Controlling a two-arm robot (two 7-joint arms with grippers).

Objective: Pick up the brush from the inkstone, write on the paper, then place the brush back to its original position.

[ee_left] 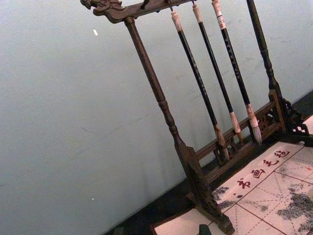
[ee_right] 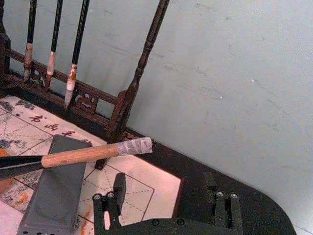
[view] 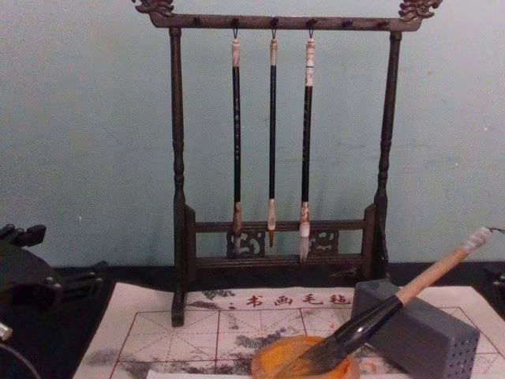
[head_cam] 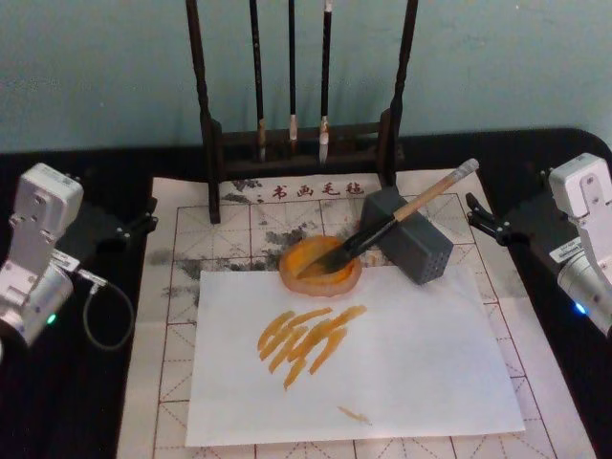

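**First speaker:** Where is the brush?

**Second speaker:** The brush (head_cam: 413,205) lies slanted. Its dark bristles rest in the orange inkstone (head_cam: 298,276) and its wooden handle is propped on the grey block (head_cam: 423,251), with the pale cap raised toward the far right. The inkstone sits at the far edge of a white sheet (head_cam: 411,368) streaked with orange strokes. That sheet lies over the red-gridded paper (head_cam: 177,258).

**First speaker:** How are the arms posed?

**Second speaker:** Both are parked at the table's sides, apart from the brush. The left gripper (head_cam: 150,214) points inward beside the paper's left edge, its fingers apparently spread and empty. The right gripper (head_cam: 473,214) mirrors it near the block. In the right wrist view its fingers (ee_right: 119,187) stand parted, grasping nothing.

**First speaker:** And what stands behind?

**Second speaker:** A dark wooden rack (head_cam: 203,96) holds three thin brushes (head_cam: 292,76), which hang from it.
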